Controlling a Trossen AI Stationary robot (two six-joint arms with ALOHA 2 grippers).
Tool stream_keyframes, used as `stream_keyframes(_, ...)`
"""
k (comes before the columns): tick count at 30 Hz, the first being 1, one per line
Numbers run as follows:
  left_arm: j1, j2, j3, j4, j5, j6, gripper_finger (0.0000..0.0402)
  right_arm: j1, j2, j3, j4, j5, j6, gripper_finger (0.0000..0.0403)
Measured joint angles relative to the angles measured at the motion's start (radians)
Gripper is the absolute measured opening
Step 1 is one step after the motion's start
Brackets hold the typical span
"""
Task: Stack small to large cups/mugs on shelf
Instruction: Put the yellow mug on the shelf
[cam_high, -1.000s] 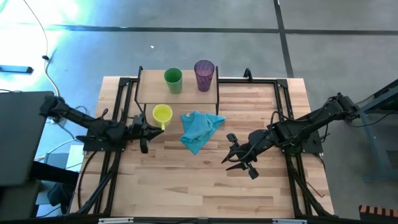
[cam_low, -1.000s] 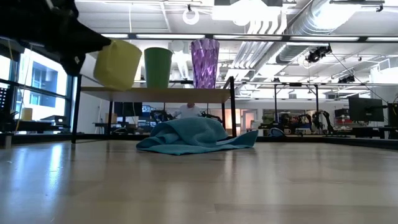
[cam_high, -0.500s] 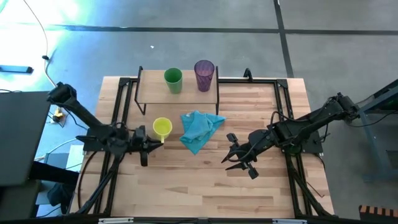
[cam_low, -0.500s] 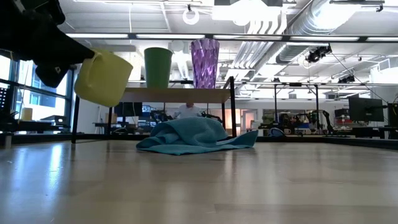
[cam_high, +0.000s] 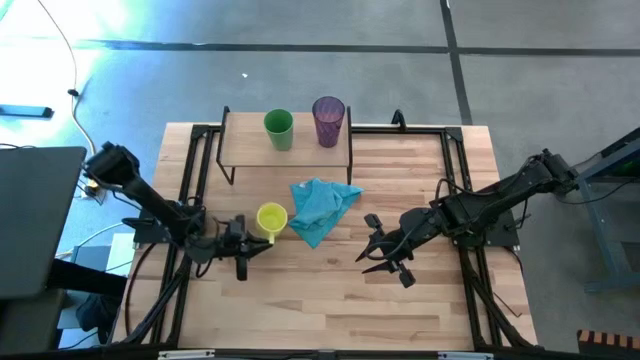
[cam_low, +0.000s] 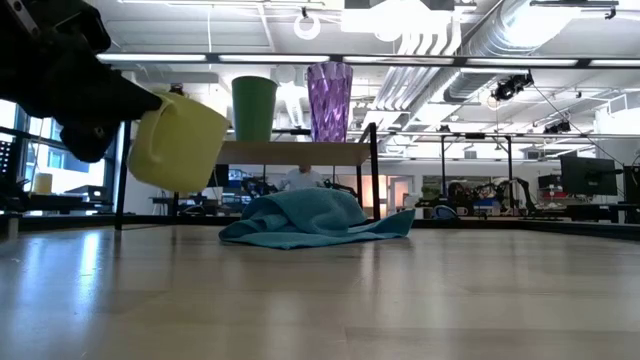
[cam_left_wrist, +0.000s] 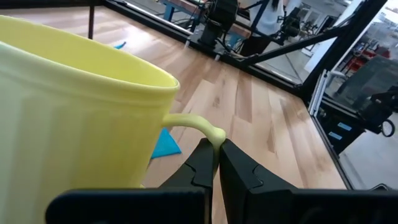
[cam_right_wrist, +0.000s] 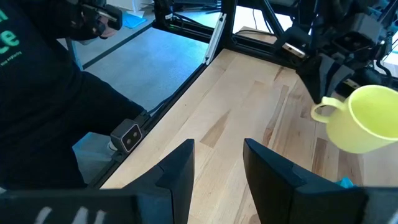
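Note:
The short yellow mug (cam_high: 270, 219) (cam_low: 180, 140) hangs in the air over the table's left middle, beside the light blue cloth (cam_high: 320, 207). My left gripper (cam_high: 255, 233) (cam_left_wrist: 216, 155) is shut on its handle. The green cup (cam_high: 278, 128) (cam_low: 254, 108) and the purple ribbed tumbler (cam_high: 328, 120) (cam_low: 329, 100) stand upright side by side on the shelf (cam_high: 250, 155) (cam_low: 250, 152) at the far edge. My right gripper (cam_high: 383, 252) (cam_right_wrist: 214, 165) waits open over the table's right middle, touching nothing. My left gripper pinches the yellow mug's thin loop handle (cam_left_wrist: 202, 124) between its two fingertips (cam_left_wrist: 202, 163). The fingers come at it about level from the table's left. The mug is lifted clear of the table and tilted, its mouth still facing mostly up (cam_low: 195, 100).
The crumpled blue cloth (cam_low: 310, 220) lies on the table just in front of the shelf, right of the mug. Black frame rails (cam_high: 190, 200) run along the table's left and right sides. A person in dark clothing (cam_right_wrist: 43, 93) stands beyond the table's edge.
My left gripper has carried the yellow mug away from the shelf's near left corner, toward the table's near edge and slightly right, and lower. The mug has stayed about equally tilted during the move. The grip stayed shut on the handle.

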Motion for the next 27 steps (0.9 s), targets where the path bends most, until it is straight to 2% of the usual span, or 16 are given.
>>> stream_keyframes(16, 0.0, 0.33, 0.0, 0.432, 0.055, -0.001, 0.0, 0.0, 0.0, 0.0, -0.003, 0.001, -0.002, 0.0128)
stream_keyframes(20, 0.0, 0.383, 0.002, 0.493, 0.07, -0.001, 0.0, 0.0, 0.0, 0.0, -0.004, 0.001, -0.003, 0.0128)
stream_keyframes(27, 0.0, 0.426, 0.042, 0.504, 0.111, 0.025, 0.0, 0.0, 0.0, 0.0, -0.004, 0.001, -0.008, 0.0128)
